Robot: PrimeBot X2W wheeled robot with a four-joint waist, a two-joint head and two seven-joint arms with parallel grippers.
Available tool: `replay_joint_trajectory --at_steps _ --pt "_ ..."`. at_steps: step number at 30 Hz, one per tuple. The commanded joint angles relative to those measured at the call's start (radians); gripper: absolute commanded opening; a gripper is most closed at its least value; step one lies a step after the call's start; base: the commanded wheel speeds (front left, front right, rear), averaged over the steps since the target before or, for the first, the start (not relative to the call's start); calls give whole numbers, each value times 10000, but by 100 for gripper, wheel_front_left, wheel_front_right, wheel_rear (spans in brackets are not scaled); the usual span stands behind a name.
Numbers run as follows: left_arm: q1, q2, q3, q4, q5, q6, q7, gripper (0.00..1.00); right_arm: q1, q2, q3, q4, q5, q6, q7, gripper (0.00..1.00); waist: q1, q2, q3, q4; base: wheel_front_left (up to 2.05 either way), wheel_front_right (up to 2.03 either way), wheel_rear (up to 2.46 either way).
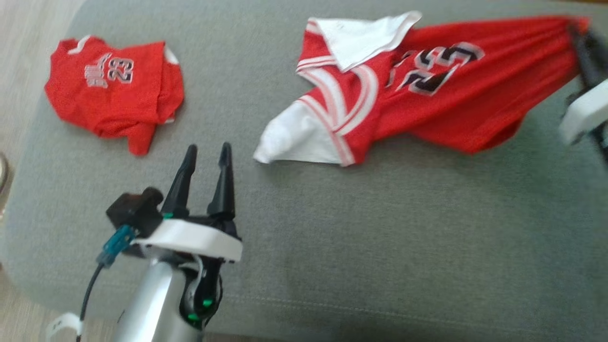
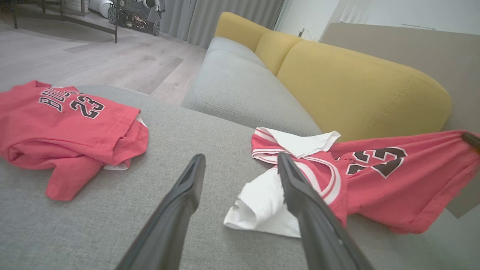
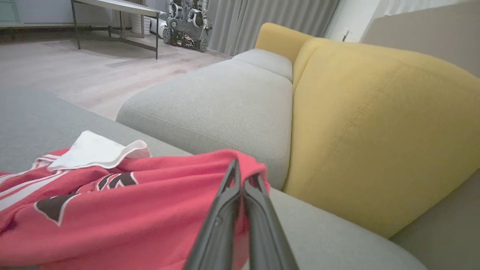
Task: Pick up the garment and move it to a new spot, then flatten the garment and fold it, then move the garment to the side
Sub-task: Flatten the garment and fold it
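Red white-trimmed mesh jersey stretched along grey fabric cushion's far edge, long axis left-right, collar leftward, hem rightward, clamped by the closed right gripper. Left gripper gaped, empty. Broad cushion lay toward near edge.

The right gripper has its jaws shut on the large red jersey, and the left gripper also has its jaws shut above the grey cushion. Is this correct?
Not quite: the left gripper has its jaws open, as the left wrist view shows. It is above the grey cushion, and the right gripper is shut on the large red jersey.
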Motion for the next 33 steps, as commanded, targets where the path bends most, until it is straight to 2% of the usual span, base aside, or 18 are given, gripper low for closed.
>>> replay_joint_trajectory --at_steps 1,3,7,11,12,13,18,24,29,33 --pt "-567 78 200 -369 -41 25 -57 100 -509 -450 165 -238 -4 75 63 0 0 0 379 333 0 0 0" --pt "-729 78 42 -364 -115 28 -57 100 -978 -923 423 20 -181 75 104 0 0 0 635 571 0 0 0" --pt "-979 78 -200 -348 -247 70 -57 100 -1905 -1366 700 1031 -368 75 -2 0 0 0 1049 1040 0 0 0" --pt "-1106 78 -328 -336 -326 115 -57 100 -2664 -1287 688 2330 -551 75 -315 0 0 0 1365 1369 0 0 0" --pt "-1128 78 -342 -340 -343 123 -57 100 -2801 -1222 623 2708 -620 75 -367 35 0 0 1433 1416 0 0 0" --pt "-1150 78 -358 -345 -360 129 -57 100 -2915 -1156 553 3118 -704 75 -389 100 0 0 1490 1453 0 0 0" --pt "-1227 78 -424 -358 -410 181 -57 100 -3225 -657 -68 4814 -1035 75 -808 100 0 0 1602 1481 0 0 0" --pt "-1229 78 -272 -295 -333 191 -57 100 -3325 228 -420 5504 -1147 75 -1980 100 0 0 1240 988 0 0 0" --pt "-1115 78 -39 -252 -234 153 -57 100 -3049 854 -558 5281 -900 75 -2626 100 0 0 584 341 0 0 0" --pt "-939 78 89 -265 -151 132 -57 100 -2368 1338 -684 4348 -591 75 -2763 100 0 0 20 -172 0 0 0"
